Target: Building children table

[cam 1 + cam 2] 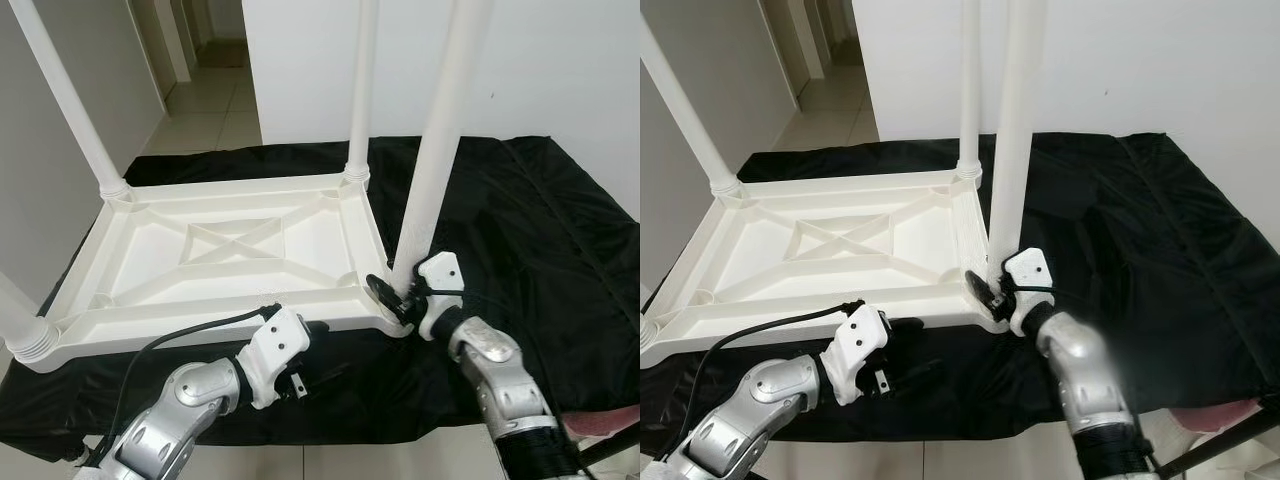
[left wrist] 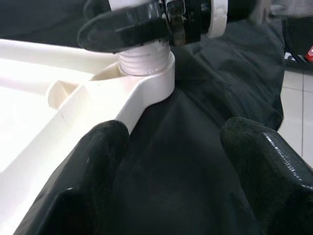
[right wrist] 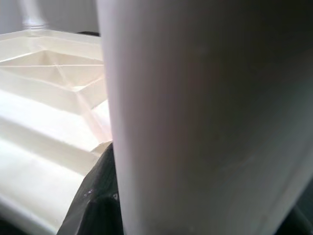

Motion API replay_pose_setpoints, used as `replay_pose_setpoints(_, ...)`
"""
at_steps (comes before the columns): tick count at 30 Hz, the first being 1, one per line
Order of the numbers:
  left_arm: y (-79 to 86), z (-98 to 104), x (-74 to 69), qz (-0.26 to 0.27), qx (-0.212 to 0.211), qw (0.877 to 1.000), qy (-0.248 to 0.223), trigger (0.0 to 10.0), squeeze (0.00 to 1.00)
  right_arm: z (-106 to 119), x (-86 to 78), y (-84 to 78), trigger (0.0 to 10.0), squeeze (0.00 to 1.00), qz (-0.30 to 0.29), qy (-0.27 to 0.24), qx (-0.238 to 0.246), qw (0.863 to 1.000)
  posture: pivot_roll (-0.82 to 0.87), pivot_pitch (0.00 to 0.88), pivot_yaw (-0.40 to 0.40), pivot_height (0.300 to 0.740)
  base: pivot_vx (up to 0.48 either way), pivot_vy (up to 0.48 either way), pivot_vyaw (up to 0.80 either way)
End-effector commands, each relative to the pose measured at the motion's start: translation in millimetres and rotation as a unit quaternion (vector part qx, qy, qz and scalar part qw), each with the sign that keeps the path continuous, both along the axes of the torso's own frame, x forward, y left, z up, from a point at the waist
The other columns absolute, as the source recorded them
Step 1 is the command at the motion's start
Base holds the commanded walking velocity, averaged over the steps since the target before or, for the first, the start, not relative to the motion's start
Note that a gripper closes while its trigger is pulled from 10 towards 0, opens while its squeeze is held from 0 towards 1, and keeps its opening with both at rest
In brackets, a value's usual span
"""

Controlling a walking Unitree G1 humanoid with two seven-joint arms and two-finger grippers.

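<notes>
Tabletop (image 1: 230, 250): white moulded plastic, ribbed with a crossed brace, lying upside down on the black-cloth-covered worktop (image 1: 520, 230); long axis running left to right.
Left eye view, legs: smooth white round tubes standing upright from the corners, pointing toward the ceiling; near-right leg (image 1: 440, 130) tilting slightly.
Right eye view, right claw (image 1: 992, 290): sitting at the near-right corner, its black fingers clenching around the foot of that leg.
Right eye view, left claw (image 1: 902, 372): lying low on the cloth just before the tabletop's near edge, apart from it.
Left wrist view, left claw fingers (image 2: 88, 181): glossy black, standing spread and grasping nothing; ridged threaded leg end (image 2: 142, 58) sitting in its corner socket beyond them.
Right wrist view, leg (image 3: 210, 117): smooth matte tube pressing close against the camera, one black finger (image 3: 98, 196) beside it.
</notes>
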State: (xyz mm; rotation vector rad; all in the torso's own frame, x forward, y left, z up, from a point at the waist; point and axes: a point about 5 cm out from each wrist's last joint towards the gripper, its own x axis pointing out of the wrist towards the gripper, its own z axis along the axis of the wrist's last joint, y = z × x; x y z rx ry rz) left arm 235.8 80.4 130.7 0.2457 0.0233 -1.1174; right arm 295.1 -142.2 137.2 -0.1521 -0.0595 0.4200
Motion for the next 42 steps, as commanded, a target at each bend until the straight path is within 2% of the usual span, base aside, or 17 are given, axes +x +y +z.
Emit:
replay_pose_setpoints(1,3.7,-1,3.1,0.005,0.012,1.000,0.001,10.0,0.00,0,-1.8,6.0,10.0,0.00,-0.016,0.005,0.002,1.000,-0.02,0.018,0.058,0.740,0.000,0.000,0.00)
replay_pose_setpoints(5,4.4,1,4.0,0.005,0.015,1.000,-0.004,10.0,0.00,-5,-6.7,12.4,10.0,0.00,-0.066,0.020,0.019,0.997,-0.01,0.018,0.056,0.740,0.000,0.000,0.00)
replay_pose_setpoints(8,4.6,1,4.5,0.006,0.015,1.000,-0.003,10.0,0.00,-7,-7.9,13.4,10.0,0.00,-0.078,0.024,0.021,0.996,-0.01,0.018,0.056,0.740,0.000,0.000,0.00)
replay_pose_setpoints(10,5.8,2,7.9,0.014,0.014,1.000,-0.006,10.0,0.00,-12,-14.4,19.9,10.0,0.00,-0.125,0.036,0.041,0.991,0.00,0.017,0.046,0.740,0.000,0.000,0.00)
replay_pose_setpoints(11,5.8,2,7.9,0.014,0.014,1.000,-0.006,10.0,0.00,-12,-14.4,19.9,10.0,0.00,-0.125,0.036,0.041,0.991,0.00,0.017,0.046,0.740,0.000,0.000,0.00)
replay_pose_setpoints(13,5.4,4,10.1,0.017,0.012,1.000,-0.010,10.0,0.00,-14,-18.2,27.8,10.0,0.00,-0.164,0.049,0.061,0.983,0.00,0.016,0.043,0.740,0.000,0.000,0.00)
replay_pose_setpoints(14,4.6,6,10.9,0.017,0.009,1.000,-0.011,10.0,0.00,-10,-19.4,36.7,10.0,0.00,-0.173,0.045,0.076,0.981,0.00,0.016,0.040,0.740,0.000,0.000,0.00)
replay_pose_setpoints(21,4.1,5,9.7,0.017,0.009,1.000,-0.011,10.0,0.00,-6,-20.9,41.1,10.0,0.00,-0.168,0.042,0.086,0.981,0.00,0.015,0.040,0.740,0.000,0.000,0.00)
replay_pose_setpoints(24,3.2,3,6.3,0.011,0.011,1.000,-0.010,10.0,0.00,-5,-22.0,36.7,10.0,0.00,-0.166,0.042,0.105,0.980,-0.02,0.009,0.054,0.740,0.000,0.000,0.00)
replay_pose_setpoints(25,2.6,2,5.1,0.006,0.012,1.000,-0.009,10.0,0.00,-4,-22.6,34.3,10.0,0.70,-0.165,0.039,0.100,0.980,-0.02,0.004,0.057,0.740,0.000,0.000,0.00)
replay_pose_setpoints(26,2.0,2,4.4,0.001,0.013,1.000,-0.008,10.0,0.00,-3,-23.1,32.3,10.0,1.00,-0.157,0.035,0.102,0.982,-0.02,0.001,0.057,0.740,0.000,0.000,0.00)
replay_pose_setpoints(32,0.8,2,4.7,-0.011,0.018,1.000,-0.009,10.0,0.00,2,-26.5,26.7,10.0,1.00,-0.135,0.019,0.095,0.986,-0.03,0.002,0.058,0.740,0.000,0.000,0.00)
replay_pose_setpoints(33,0.3,3,5.4,-0.013,0.018,1.000,-0.010,10.0,0.00,2,-28.8,23.3,10.0,0.53,-0.115,0.014,0.083,0.990,-0.04,0.000,0.058,0.740,0.000,0.000,0.00)
replay_pose_setpoints(34,0.1,3,5.6,-0.014,0.017,1.000,-0.010,10.0,0.00,1,-29.8,21.7,10.0,0.53,-0.106,0.012,0.075,0.991,-0.04,0.000,0.058,0.740,0.000,0.000,0.00)
replay_pose_setpoints(35,-0.1,3,5.6,-0.015,0.017,1.000,-0.011,10.0,0.00,1,-31.1,20.1,10.0,0.00,-0.089,0.013,0.074,0.993,-0.04,0.000,0.061,0.740,0.000,0.000,0.00)
replay_pose_setpoints(37,-0.2,3,5.5,-0.015,0.017,1.000,-0.010,10.0,0.00,1,-32.1,18.7,10.0,0.00,-0.071,0.012,0.069,0.995,-0.04,0.000,0.061,0.740,0.000,0.000,0.00)
replay_pose_setpoints(42,-1.1,2,3.1,-0.020,0.015,1.000,-0.006,10.0,0.00,3,-29.2,2.7,10.0,0.00,-0.007,0.004,0.055,0.998,-0.05,0.000,0.075,0.740,0.000,0.000,0.00)
